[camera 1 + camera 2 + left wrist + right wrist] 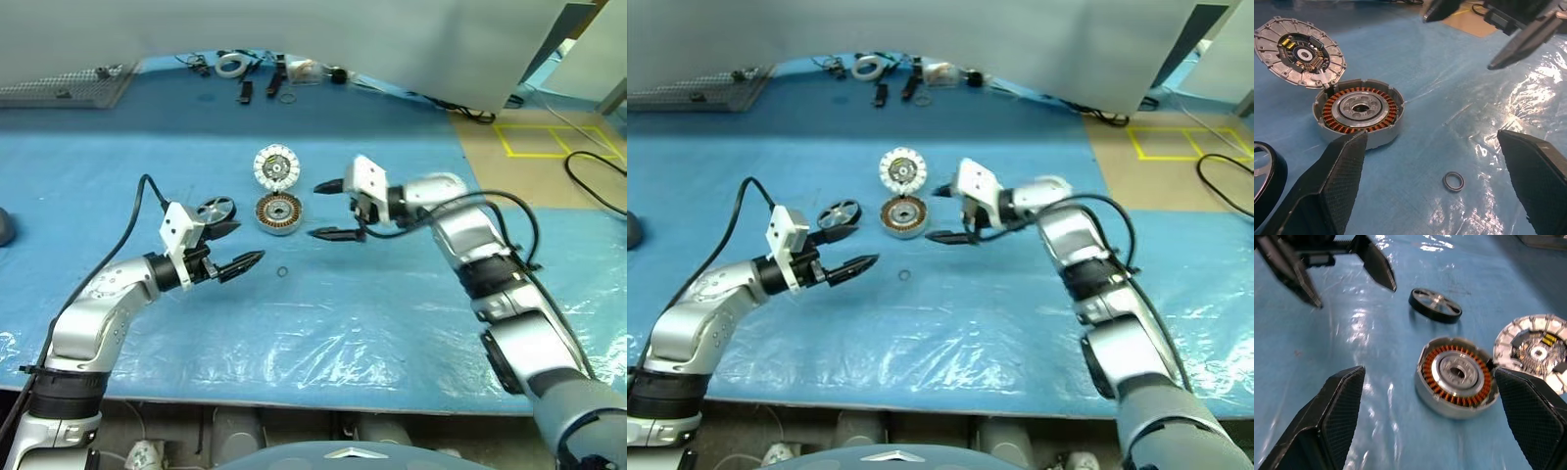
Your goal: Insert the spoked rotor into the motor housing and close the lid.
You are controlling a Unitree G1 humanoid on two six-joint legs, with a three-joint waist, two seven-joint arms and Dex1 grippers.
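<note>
The motor housing [278, 211], with copper windings and a silver hub, lies face up mid-table. The lid [275, 165] lies just beyond it, segmented face up, touching the housing's rim. The spoked rotor [215, 210], a black ring with silver spokes, rests flat to the housing's left. My left gripper [245, 243] is open and empty, hovering near the rotor's front and pointing toward the housing [1359, 110]. My right gripper [315, 210] is open and empty too. It hangs just right of the housing [1457, 377], pointing left at it.
A small dark bearing ring [282, 271] lies on the blue plastic sheet [392, 313] in front of the housing. Tools and a tape roll [232, 65] sit at the table's far edge, and a metal mesh [59, 88] lies at the far left.
</note>
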